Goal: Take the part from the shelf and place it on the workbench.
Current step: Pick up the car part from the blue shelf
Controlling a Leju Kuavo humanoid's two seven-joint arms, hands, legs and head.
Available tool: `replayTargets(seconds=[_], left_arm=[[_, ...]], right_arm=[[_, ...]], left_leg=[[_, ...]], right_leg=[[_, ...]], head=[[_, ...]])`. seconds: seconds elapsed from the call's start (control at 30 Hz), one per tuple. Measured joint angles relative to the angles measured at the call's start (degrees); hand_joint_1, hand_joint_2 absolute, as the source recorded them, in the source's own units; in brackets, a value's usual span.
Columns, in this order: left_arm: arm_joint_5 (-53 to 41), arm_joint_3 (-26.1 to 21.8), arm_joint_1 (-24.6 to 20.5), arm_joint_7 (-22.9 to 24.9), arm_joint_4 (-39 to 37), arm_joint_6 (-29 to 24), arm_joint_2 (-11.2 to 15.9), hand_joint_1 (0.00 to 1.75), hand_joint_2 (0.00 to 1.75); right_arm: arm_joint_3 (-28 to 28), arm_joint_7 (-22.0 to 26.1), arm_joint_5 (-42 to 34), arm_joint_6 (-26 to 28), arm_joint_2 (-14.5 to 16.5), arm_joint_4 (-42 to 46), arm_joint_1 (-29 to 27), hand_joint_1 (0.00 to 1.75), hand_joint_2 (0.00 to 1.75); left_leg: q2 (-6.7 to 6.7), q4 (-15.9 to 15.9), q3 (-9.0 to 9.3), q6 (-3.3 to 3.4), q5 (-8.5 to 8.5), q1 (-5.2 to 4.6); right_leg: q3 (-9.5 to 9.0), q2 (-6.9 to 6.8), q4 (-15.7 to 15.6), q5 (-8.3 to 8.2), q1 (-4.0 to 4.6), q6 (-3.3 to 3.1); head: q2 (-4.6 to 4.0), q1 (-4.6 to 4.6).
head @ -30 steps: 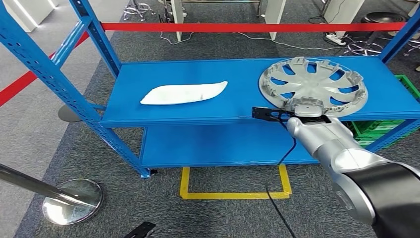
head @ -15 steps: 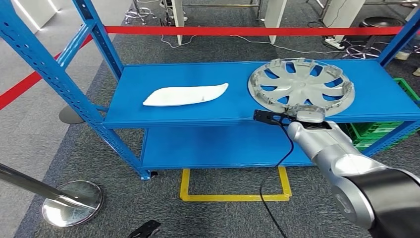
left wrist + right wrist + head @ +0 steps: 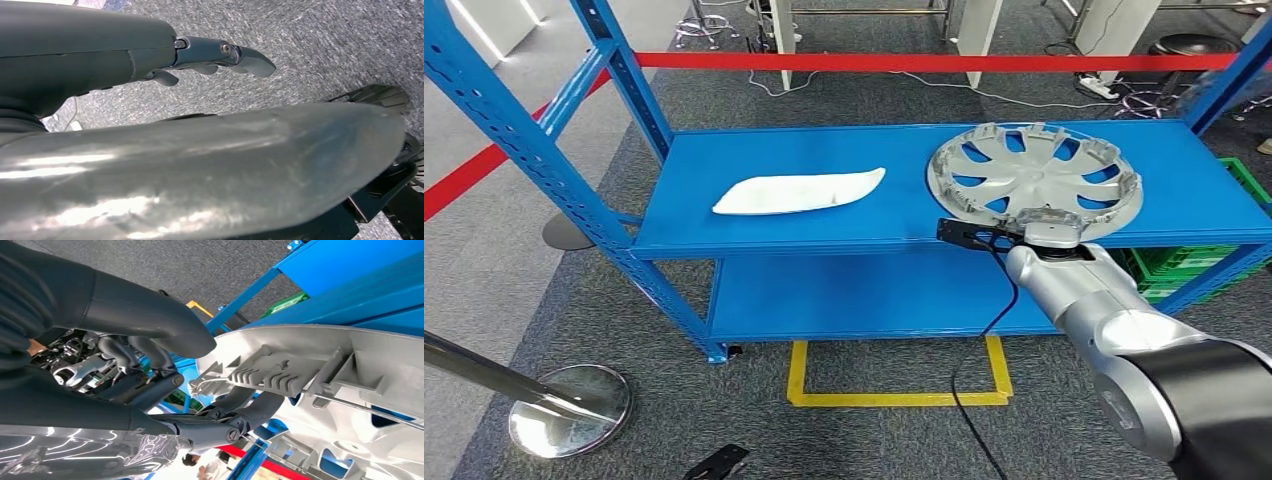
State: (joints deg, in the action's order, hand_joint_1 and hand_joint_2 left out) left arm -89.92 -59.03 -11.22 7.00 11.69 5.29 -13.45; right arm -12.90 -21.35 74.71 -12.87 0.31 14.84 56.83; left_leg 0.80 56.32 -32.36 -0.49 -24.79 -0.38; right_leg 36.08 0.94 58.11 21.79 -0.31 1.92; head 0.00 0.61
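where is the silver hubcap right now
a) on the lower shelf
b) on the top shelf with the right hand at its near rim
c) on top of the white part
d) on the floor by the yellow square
b: the hubcap lies on the top shelf, the right hand at its near rim.

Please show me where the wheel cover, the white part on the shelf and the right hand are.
wheel cover [image 3: 1034, 178]: head view, on its silver hub, at the centre.
white part [image 3: 799, 190]: head view, on the middle of its flat top.
right hand [image 3: 165, 365]: right wrist view, on the dark fingers at the cover's rim.
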Motion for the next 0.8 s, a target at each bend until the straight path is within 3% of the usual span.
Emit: replayTargets(seconds=[0.13,0.17,0.27,0.3,0.53,0.8], left_arm=[[0.0,0.0,0.0,0.0,0.0,0.0,0.0,0.00,0.00],[0.0,0.0,0.0,0.0,0.0,0.0,0.0,0.00,0.00],[0.1,0.0,0.0,0.0,0.0,0.0,0.0,0.00,0.00],[0.1,0.0,0.0,0.0,0.0,0.0,0.0,0.00,0.00],[0.6,0.0,0.0,-0.2,0.0,-0.2,0.0,0.00,0.00],[1.4,-0.1,0.3,-0.4,0.0,-0.6,0.0,0.00,0.00]], right_arm=[[0.0,0.0,0.0,0.1,0.0,0.0,0.0,1.75,1.75],[0.0,0.2,0.1,0.3,0.0,0.0,0.0,1.54,1.75],[0.0,0.8,0.5,0.8,0.0,0.0,-0.2,0.24,1.75],[0.0,0.9,0.6,1.0,0.0,0.0,-0.4,0.00,1.75],[0.0,2.2,1.4,4.3,0.0,0.0,-1.3,0.00,1.75],[0.0,8.5,1.7,15.6,1.6,1.7,0.6,0.00,1.75]], left_leg=[[0.00,0.0,-0.01,0.01,-0.01,0.00],[0.00,0.0,-0.01,0.01,-0.01,0.00],[0.00,0.0,-0.03,0.02,-0.02,0.00],[0.00,0.0,-0.05,0.02,-0.02,0.00],[-0.01,0.0,-0.20,0.03,-0.02,-0.01],[-0.01,0.0,-0.35,0.02,0.01,0.00]], right_leg=[[0.00,0.00,0.0,0.01,0.00,0.01],[0.01,0.00,0.0,0.01,0.00,0.01],[0.02,0.00,0.0,0.02,0.00,0.02],[0.04,0.00,0.0,0.02,0.00,0.02],[0.16,0.00,0.0,0.00,-0.01,0.03],[0.33,0.00,0.0,-0.04,-0.01,0.03]], head=[[0.00,0.00],[0.00,0.00],[0.00,0.00],[0.00,0.00],[0.00,0.00],[0.00,-0.01]])
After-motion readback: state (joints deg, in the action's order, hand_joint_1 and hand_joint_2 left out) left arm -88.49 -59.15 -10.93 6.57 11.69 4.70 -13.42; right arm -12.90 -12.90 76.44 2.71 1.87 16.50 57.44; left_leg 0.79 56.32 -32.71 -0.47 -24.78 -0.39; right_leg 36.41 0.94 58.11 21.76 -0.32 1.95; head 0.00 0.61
